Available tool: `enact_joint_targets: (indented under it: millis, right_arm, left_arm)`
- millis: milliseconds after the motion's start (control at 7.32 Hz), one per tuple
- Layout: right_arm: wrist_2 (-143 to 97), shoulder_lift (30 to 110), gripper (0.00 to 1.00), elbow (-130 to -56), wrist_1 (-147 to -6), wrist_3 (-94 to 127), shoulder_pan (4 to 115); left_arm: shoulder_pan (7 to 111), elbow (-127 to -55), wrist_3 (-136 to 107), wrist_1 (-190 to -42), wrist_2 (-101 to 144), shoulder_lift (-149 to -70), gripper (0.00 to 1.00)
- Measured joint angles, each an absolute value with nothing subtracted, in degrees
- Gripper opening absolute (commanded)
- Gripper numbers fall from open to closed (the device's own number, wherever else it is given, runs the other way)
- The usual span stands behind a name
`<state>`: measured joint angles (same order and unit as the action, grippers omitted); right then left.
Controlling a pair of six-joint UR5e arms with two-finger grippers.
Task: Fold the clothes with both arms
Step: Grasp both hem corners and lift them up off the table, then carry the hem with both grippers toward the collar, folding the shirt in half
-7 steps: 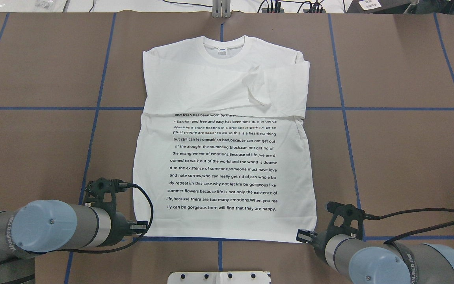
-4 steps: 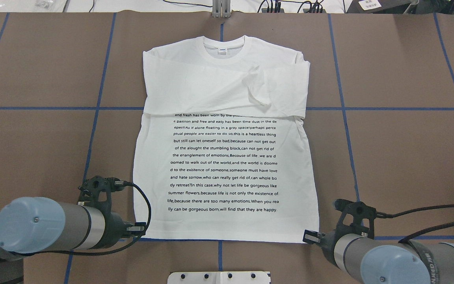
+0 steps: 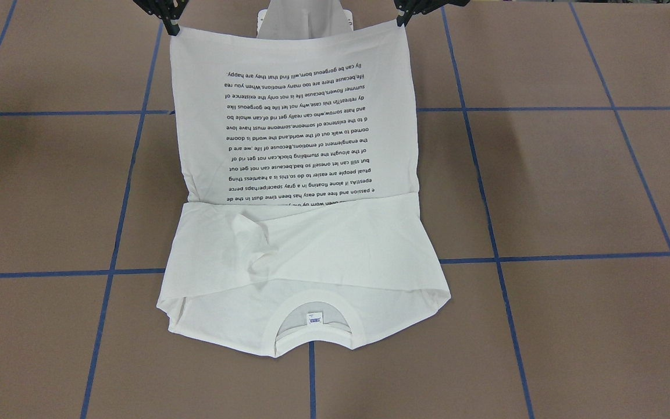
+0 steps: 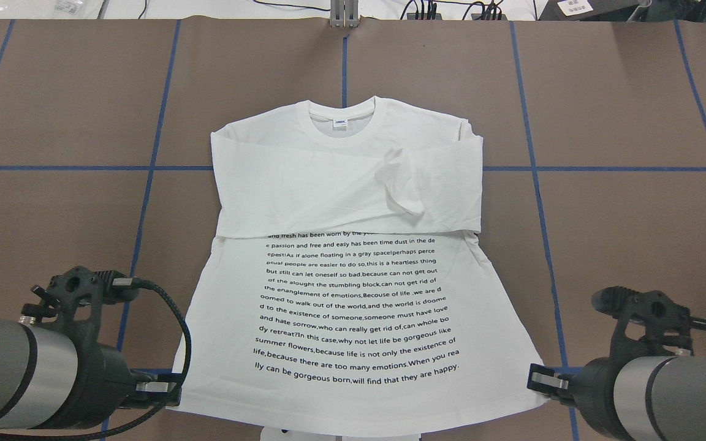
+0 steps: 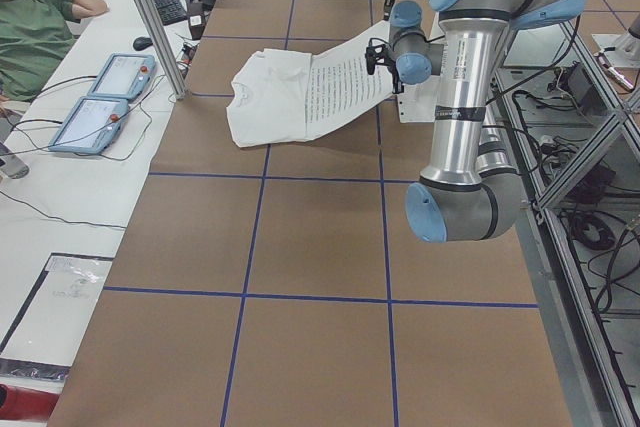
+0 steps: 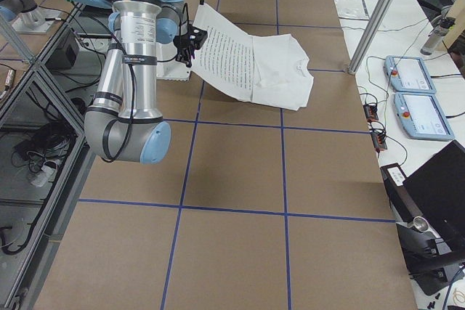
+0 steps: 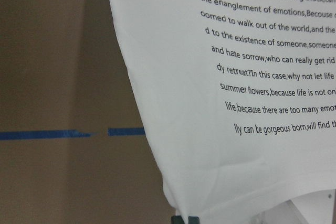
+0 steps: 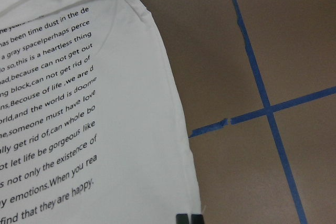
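**Two grippers holding a shirt's hem corners, collar lying straight ahead**

A white shirt (image 4: pixel 353 269) is lying on a brown table (image 4: pixel 635 214) with its printed text (image 4: pixel 353 318) facing up. Its long axis is running straight away from the robot. The hem (image 4: pixel 390 422) is nearest the robot and the collar (image 4: pixel 341 119) is farthest. The sleeves (image 4: pixel 328 190) are lying folded across the chest, between the collar and the text.

The left gripper (image 4: pixel 168 392) is pinching the hem's left corner, jaws closed on the cloth. The right gripper (image 4: pixel 537 381) is pinching the hem's right corner in the same way. Both corners are hanging raised off the table. In the side views the printed half is sloping up toward the robot while the collar end is resting flat.

The rest of the shirt is lying directly ahead of both grippers, and neither one is sitting nearer the collar. The fold is probably calling for both corners travelling forward together, along the long axis, toward the collar. Uneven travel would likely be skewing the fold.
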<state>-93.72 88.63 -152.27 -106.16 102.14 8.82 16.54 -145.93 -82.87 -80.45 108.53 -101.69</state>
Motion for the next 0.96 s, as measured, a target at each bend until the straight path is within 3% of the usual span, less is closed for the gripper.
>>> enact_joint_targets:
  millis: [273, 957]
  right_arm:
    - [-96.31, 84.47, 0.00, -149.37, -107.78, 95.57, 15.22]
    - [-111.29, 66.88, 0.00, -130.81, -110.14, 75.19, 43.14]
  left_arm:
    - [21.84, -143.32, -78.38, -74.48, 109.31, -108.38, 0.00]
    - [40.55, -127.95, -64.52, -73.75, 109.38, -118.41, 0.00]
